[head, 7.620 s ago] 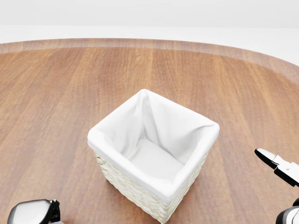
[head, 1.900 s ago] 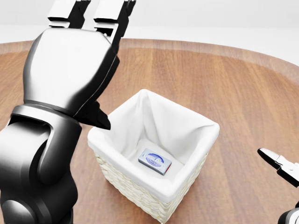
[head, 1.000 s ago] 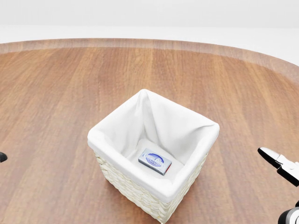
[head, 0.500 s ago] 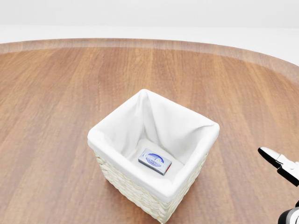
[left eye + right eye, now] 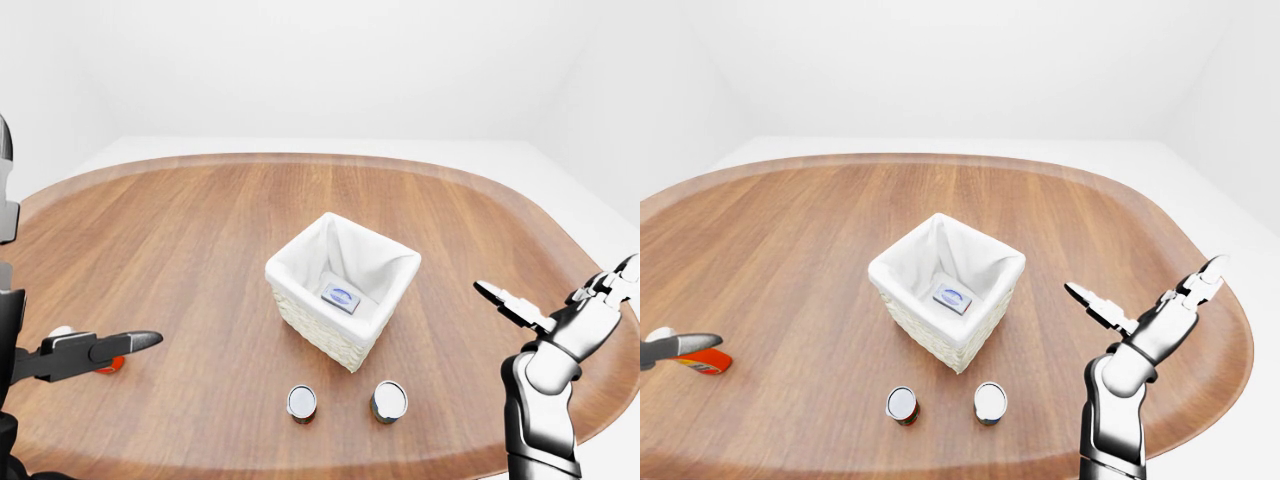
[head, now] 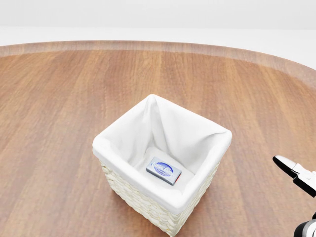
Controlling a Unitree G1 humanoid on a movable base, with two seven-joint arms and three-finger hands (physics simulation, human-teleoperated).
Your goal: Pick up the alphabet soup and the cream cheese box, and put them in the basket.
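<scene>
Two cans (image 5: 302, 402) wait at six o'clock of the basket (image 6: 148, 197), cream cheese box (image 6: 164, 170) inside; right hand (image 5: 585, 310) fingers spread, left hand (image 5: 95, 348) unclear.

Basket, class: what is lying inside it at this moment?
Inside the basket lies only the cream cheese box, flat on the white lining. The near walls hide part of the floor.

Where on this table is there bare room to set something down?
The table is bare wood across the top of the left-eye view, above the basket, and on both sides of it. It is tighter at the bottom, where two cans stand just below the basket, and near the left hand.
</scene>
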